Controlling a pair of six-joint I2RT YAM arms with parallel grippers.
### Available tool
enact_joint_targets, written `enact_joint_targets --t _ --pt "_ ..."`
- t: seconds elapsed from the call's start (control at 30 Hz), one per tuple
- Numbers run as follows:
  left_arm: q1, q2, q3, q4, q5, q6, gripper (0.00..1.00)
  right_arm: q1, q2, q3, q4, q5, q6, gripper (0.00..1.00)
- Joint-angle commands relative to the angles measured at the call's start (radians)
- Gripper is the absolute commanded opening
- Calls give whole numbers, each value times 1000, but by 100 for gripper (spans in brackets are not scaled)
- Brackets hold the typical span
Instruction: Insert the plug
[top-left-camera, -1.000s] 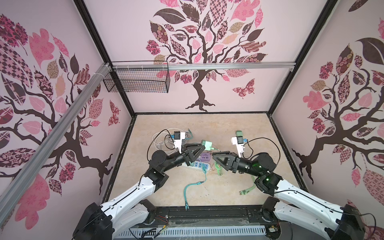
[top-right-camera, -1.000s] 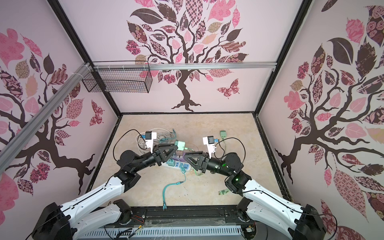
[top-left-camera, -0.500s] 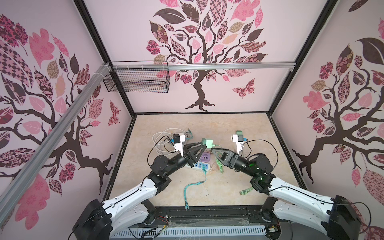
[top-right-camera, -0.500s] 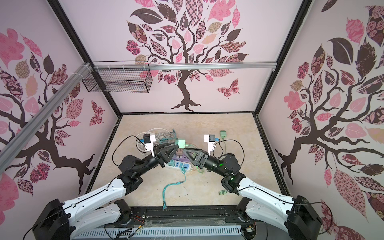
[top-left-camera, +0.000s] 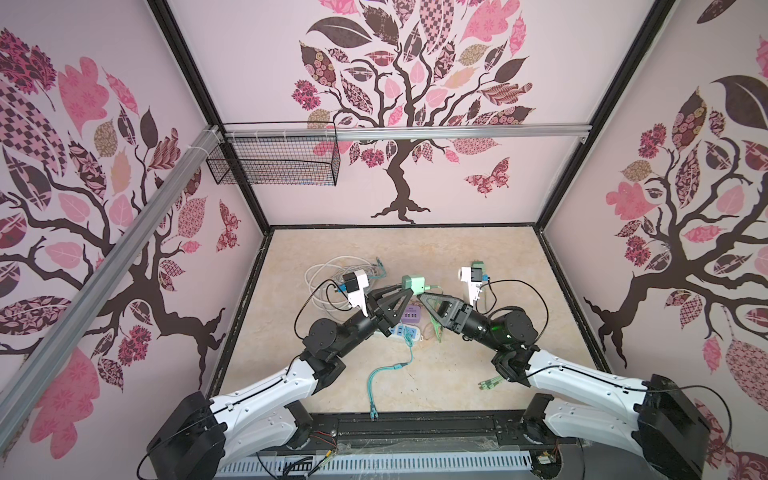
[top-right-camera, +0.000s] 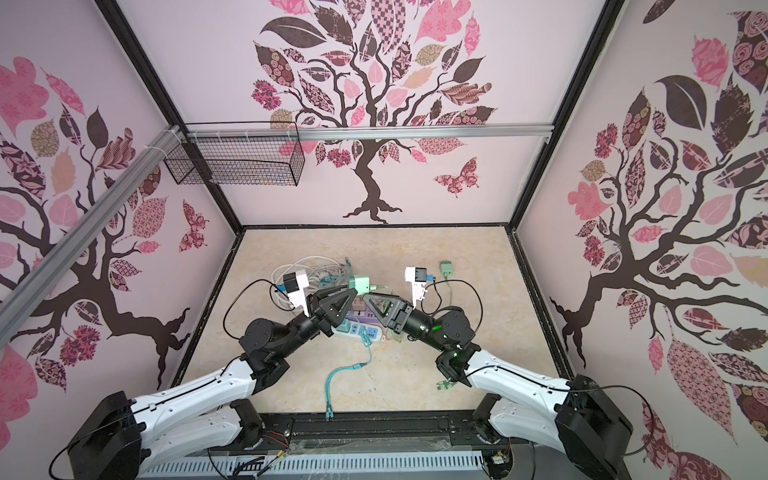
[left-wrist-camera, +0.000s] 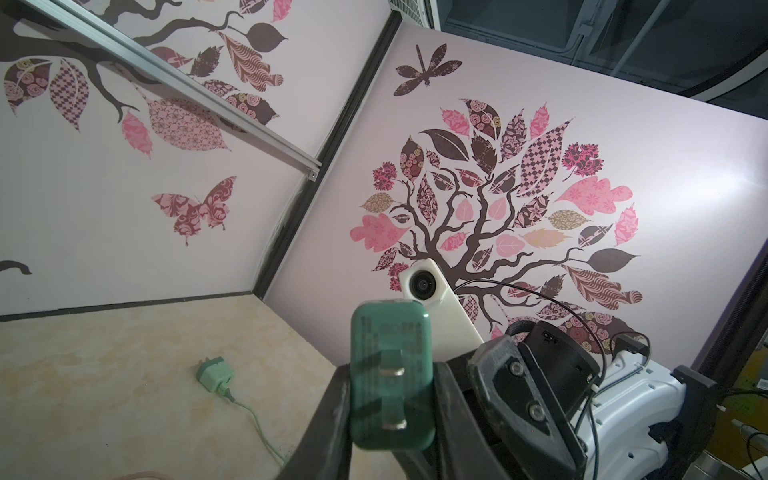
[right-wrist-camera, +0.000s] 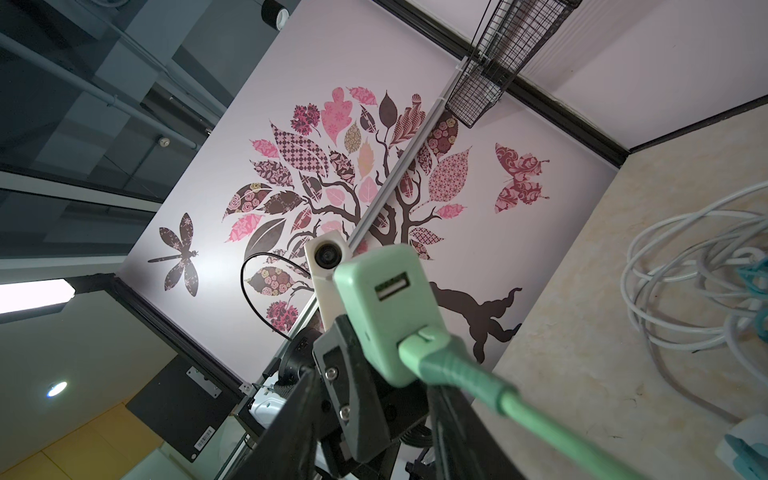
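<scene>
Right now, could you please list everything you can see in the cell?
green charger: one, mint, raised, between the left fingers
green cable: one, plugged into that charger
second charger: one, green, table, right of centre
power strips: two, purple and white-blue, table centre
white cable: one coil, table, left of centre
teal cable: one, table front
wire basket: one, black, back rail
table: one, beige
left gripper: one, black, shut on the green charger
right gripper: one, black, fingers open, close to the green cable
</scene>
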Motion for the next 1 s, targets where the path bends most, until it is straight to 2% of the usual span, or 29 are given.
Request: enact_joint_targets --t 0.0,0.53,0.97 --pt "-18 14 3 52 -23 38 0 8 14 3 93 7 19 45" --pt "-41 52 -1 140 -44 20 0 11 76 21 224 41 40 46" --pt "-47 36 0 137 -72 -24 0 19 92 58 227 56 -1 45"
